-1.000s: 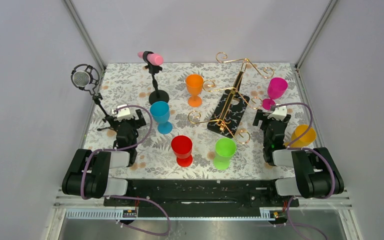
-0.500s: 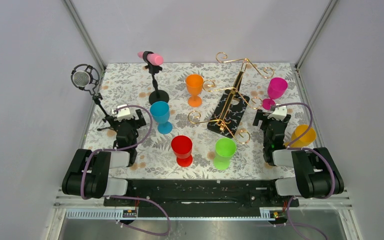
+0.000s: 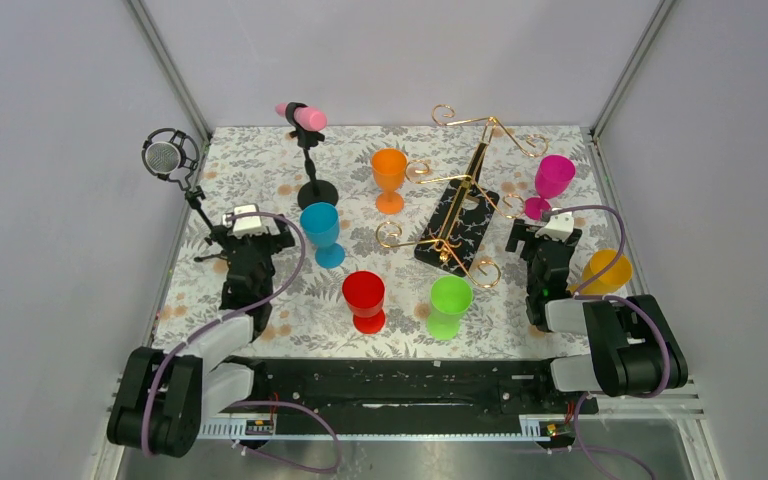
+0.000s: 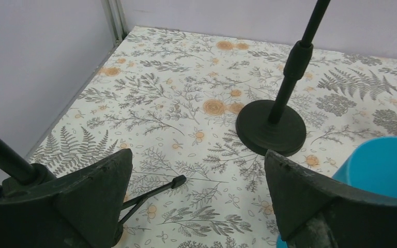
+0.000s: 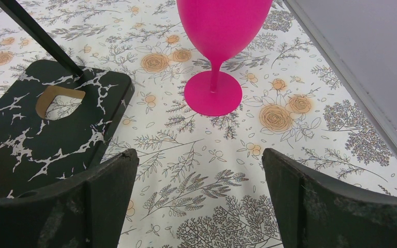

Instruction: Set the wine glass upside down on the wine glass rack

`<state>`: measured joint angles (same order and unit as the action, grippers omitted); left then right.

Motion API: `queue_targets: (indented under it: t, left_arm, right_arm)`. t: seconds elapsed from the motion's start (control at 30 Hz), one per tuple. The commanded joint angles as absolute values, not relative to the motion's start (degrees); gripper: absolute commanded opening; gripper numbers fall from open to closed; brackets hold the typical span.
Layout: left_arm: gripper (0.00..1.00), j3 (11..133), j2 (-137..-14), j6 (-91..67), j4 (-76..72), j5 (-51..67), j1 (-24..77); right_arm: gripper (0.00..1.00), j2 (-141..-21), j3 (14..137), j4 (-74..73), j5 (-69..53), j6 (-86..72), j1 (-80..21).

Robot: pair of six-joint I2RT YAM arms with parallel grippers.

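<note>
Okay, right claw [image 5: 199,157] gapes wide and holds nothing; left claw [image 4: 197,155] is also wide and empty. The magenta glass [image 3: 552,178] stands straight ahead of the right claw, toward the far right corner of the table [image 3: 260,165], upright with its stem vertical. The wine glass rack [image 3: 450,228] sits just left of it, long black base running near-to-far, gold arms bare. The blue glass [image 3: 320,225] stands upright just beside the left claw's right finger. Either could be the pick; the right arm looks better lined up. Count: six glasses, adding the orange glass [image 3: 389,170], red glass [image 3: 364,292], green glass [image 3: 450,298] and yellow glass [image 3: 605,270] by the right edge; one rack; two microphone stands [image 3: 317,192].
</note>
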<state>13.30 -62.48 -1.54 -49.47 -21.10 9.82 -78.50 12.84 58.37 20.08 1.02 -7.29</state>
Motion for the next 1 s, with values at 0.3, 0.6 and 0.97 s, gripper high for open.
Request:
queue_targets:
  t: [0.3,0.6,0.97]
  left_arm:
    - [0.99,32.33,-54.83,-20.43,-13.64,-25.61,11.57]
    - [0.99,42.33,-50.68,-31.98,5.25,-20.11,12.48]
    - [0.99,51.93,-48.37,-28.69,22.94,-15.59,12.48]
  right_arm:
    - [0.98,-78.48,14.33,60.31,21.25,0.88,-7.52]
    - [0.98,-78.50,14.50,59.98,22.46,0.35,-7.47]
    - [0.98,-69.40,12.04,56.34,21.01,0.39,-7.47]
